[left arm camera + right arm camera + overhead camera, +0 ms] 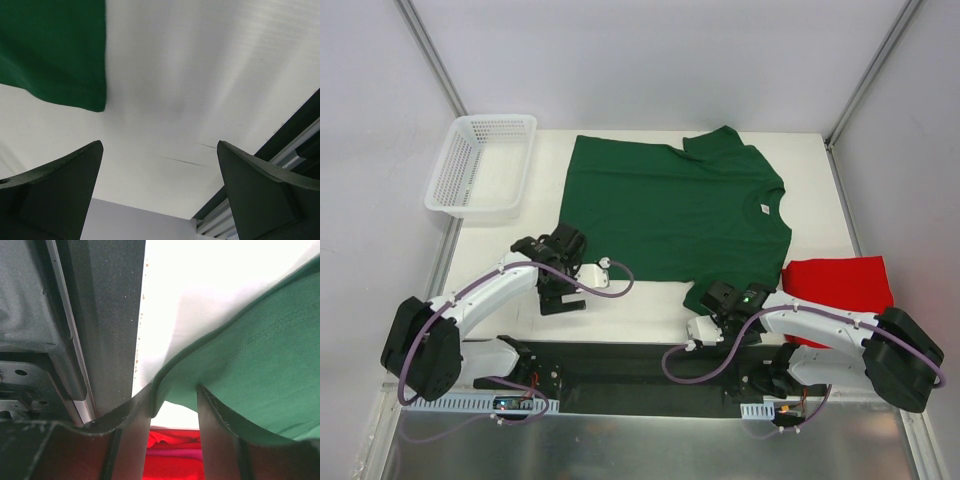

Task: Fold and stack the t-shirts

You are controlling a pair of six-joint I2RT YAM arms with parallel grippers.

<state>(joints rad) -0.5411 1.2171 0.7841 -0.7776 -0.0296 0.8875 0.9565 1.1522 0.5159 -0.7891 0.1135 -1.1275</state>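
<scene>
Top external view gave me two shirts on the table (650, 318), as I counted them. One green shirt (670, 210) lay spread flat, its long axis running left to right, neck toward the right and hem toward the left. One red shirt (838, 283) lay folded at the right edge, just beside the green one's near sleeve. One basket (455, 180) sat at the far left corner, near the hem. I had bare table along the near edge and left of the hem. The right tool (172, 407) was part open around the edge of the green shirt's near sleeve. The left tool (159, 147) hung spread over bare table, holding nothing, beside the near hem corner.
</scene>
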